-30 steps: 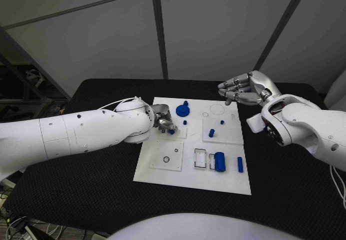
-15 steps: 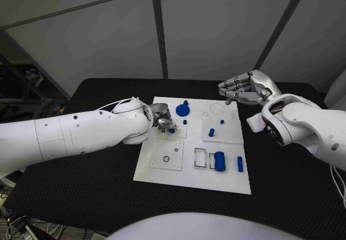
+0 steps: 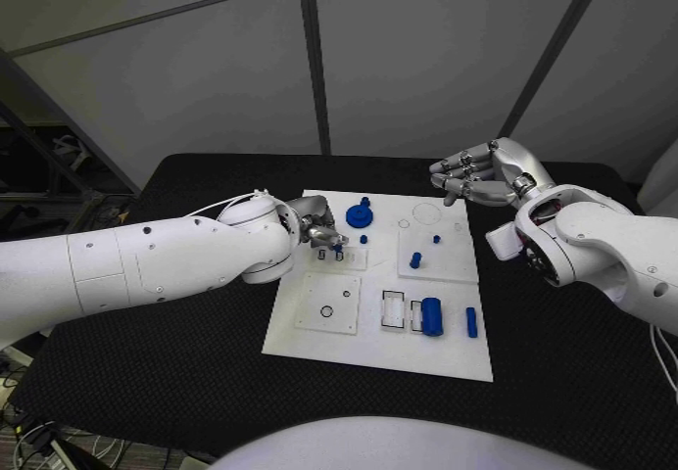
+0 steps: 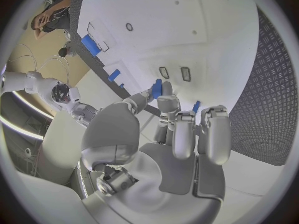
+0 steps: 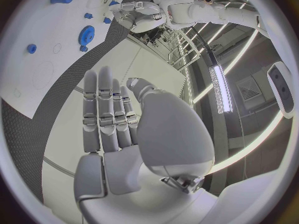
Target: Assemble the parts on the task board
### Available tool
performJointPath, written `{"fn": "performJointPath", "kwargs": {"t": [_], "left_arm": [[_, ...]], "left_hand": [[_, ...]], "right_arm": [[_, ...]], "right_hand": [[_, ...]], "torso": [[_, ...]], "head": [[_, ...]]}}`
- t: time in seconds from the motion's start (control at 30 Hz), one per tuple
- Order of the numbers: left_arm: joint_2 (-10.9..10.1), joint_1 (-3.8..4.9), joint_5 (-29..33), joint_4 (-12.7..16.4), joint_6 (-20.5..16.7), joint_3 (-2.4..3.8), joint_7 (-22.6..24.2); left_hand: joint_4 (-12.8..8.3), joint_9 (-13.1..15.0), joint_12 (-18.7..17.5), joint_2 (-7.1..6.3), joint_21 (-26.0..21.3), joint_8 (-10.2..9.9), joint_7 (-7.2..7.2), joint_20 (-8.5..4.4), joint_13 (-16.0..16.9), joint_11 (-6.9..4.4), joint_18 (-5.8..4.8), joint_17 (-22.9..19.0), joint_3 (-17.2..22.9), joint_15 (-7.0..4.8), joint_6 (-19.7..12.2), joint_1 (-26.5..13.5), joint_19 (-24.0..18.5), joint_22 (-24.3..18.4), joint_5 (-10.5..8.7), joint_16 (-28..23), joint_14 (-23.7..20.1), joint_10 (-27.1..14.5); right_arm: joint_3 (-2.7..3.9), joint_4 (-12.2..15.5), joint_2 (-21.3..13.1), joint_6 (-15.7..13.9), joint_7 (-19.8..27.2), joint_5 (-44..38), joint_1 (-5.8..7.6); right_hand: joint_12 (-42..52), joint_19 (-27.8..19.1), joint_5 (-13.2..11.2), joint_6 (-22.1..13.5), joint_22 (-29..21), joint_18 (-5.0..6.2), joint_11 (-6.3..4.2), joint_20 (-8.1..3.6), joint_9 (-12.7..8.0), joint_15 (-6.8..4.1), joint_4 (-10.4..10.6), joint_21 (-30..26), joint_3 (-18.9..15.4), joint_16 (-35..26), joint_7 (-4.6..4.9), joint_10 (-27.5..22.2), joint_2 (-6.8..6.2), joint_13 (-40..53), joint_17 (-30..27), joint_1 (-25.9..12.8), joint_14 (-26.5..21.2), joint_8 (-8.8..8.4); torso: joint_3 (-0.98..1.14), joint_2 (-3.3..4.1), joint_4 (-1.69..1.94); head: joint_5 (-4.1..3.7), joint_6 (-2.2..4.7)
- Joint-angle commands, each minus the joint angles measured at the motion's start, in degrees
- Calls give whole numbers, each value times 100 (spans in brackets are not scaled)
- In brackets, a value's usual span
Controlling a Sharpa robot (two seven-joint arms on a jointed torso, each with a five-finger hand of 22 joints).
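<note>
The white task board (image 3: 379, 338) lies in the middle of the black table. My left hand (image 3: 314, 228) hovers over the board's far-left block and pinches a small blue part (image 4: 157, 88) between thumb and a finger, just above two small slots (image 4: 164, 72). In the head view that part (image 3: 338, 252) shows right below the fingers. A blue gear (image 3: 359, 213) stands on the board beside the hand. My right hand (image 3: 480, 172) is raised beyond the board's far right corner, fingers stretched out (image 5: 106, 109), holding nothing.
On the board stand a short blue peg (image 3: 415, 259) and two tiny blue pegs (image 3: 435, 238). A blue cylinder (image 3: 432, 316) and a thin blue bar (image 3: 470, 321) lie near its right front, next to empty rectangular pockets (image 3: 390, 308). A round hole (image 3: 326, 312) sits front left.
My left hand has shifted slightly towards the board's far side with the small blue part still pinched. The right hand has hardly moved.
</note>
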Motion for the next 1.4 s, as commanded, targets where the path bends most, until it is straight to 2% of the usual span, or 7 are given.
{"fn": "performJointPath", "kwargs": {"t": [0.03,0.27,0.73,1.4], "left_arm": [[53,3,-96,-70,-59,1,-14],[168,-4,-185,-186,56,0,-25],[251,-11,-502,-261,278,-1,-40],[303,-24,-625,-299,604,-2,-53]], "left_hand": [[-241,-1,-16,321,26,29,8,-11,-7,-26,-171,1236,208,-36,-24,357,147,831,16,17,508,24],[-229,-5,-23,333,21,30,10,-10,-15,-23,-169,1235,201,-35,-27,359,141,823,15,17,507,21],[-218,-10,-12,335,21,33,13,-8,3,-21,-169,1233,185,-33,-32,362,141,823,13,16,507,27],[-157,-58,47,146,58,104,-24,-7,87,-43,-184,1236,-99,-41,-11,319,186,890,2,16,508,88]], "right_arm": [[3,16,-3,-3,45,-11,10],[3,16,1,-3,44,-11,10],[3,15,1,1,38,-11,10],[3,17,-4,3,35,-11,10]], "right_hand": [[-25,52,21,-46,-8,65,18,0,2,1,-7,-25,35,-34,2,-31,-18,-8,-7,-47,37,-18],[-25,52,21,-47,-9,64,19,1,2,2,-6,-26,35,-35,2,-31,-18,-9,-8,-49,37,-18],[-25,51,23,-50,-10,63,21,2,2,4,-1,-30,34,-42,4,-33,-18,-13,-11,-59,38,-18],[-24,50,25,-52,-12,63,23,5,2,7,9,-34,31,-49,6,-33,-18,-18,-14,-75,41,-18]], "torso": [[2,5,-10],[-5,10,-3],[-2,1,-3],[0,5,-4]], "head": [[10,-4],[5,-4],[9,-27],[15,-38]]}}
